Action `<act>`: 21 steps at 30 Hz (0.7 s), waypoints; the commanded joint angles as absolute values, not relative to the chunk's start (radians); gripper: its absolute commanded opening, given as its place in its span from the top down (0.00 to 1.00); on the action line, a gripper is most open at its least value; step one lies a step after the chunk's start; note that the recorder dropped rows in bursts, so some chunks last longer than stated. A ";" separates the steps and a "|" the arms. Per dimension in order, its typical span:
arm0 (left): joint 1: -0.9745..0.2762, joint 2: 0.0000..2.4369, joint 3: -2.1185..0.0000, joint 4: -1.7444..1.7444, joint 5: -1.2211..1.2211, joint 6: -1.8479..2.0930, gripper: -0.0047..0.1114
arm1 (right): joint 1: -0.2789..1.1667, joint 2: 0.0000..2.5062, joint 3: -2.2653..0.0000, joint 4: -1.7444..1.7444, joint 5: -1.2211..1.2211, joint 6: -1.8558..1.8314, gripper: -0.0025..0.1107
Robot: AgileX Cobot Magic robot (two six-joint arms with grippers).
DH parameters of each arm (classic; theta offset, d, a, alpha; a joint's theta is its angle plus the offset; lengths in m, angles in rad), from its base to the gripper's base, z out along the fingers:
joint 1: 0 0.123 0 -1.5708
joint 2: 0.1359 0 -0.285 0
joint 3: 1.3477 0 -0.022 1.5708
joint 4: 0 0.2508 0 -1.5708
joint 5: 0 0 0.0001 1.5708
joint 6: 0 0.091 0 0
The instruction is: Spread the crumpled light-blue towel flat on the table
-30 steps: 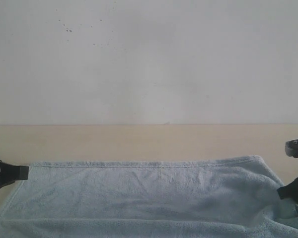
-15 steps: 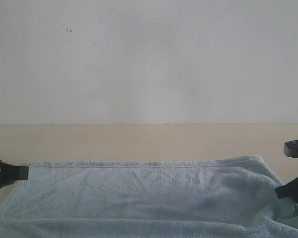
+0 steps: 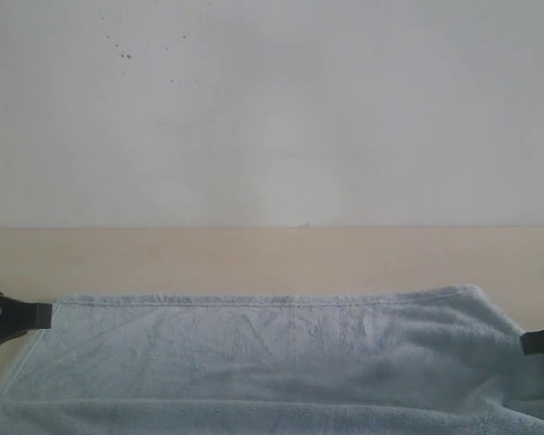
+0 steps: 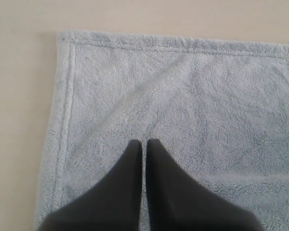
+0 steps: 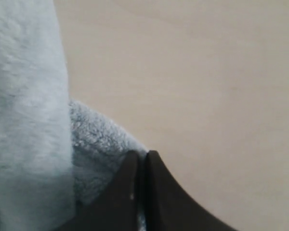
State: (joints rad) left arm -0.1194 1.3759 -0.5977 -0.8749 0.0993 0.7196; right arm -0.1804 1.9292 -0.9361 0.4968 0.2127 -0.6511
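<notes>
Pale-blue terry, the towel (image 3: pixel 272 362) lies low on the beige counter (image 3: pixel 254 258), with its hemmed far edge running straight across. Since a second ago the right gripper (image 5: pixel 140 153) has slid outward toward the right border of the exterior view. It has drawn that end of the cloth with it, so the sloping right edge sits further out. Its fingers (image 5: pixel 166 202) are clenched on the fluffy edge. The left gripper (image 4: pixel 144 141) has not moved; it hovers shut over the towel near the left hem, and holds no cloth.
</notes>
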 commanded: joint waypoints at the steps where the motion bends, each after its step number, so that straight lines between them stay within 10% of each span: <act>1: -0.126 1.370 -0.593 -0.897 0.097 0.711 0.92 | -0.314 1.879 -0.930 0.457 0.250 -0.644 0.98; 12: -0.126 1.370 -0.593 -0.900 0.097 0.711 0.92 | -0.545 1.857 -0.930 0.498 0.381 -0.674 0.97; 21: -0.126 1.370 -0.593 -0.900 0.100 0.711 0.92 | -0.391 1.776 -0.942 0.979 0.403 -1.073 0.53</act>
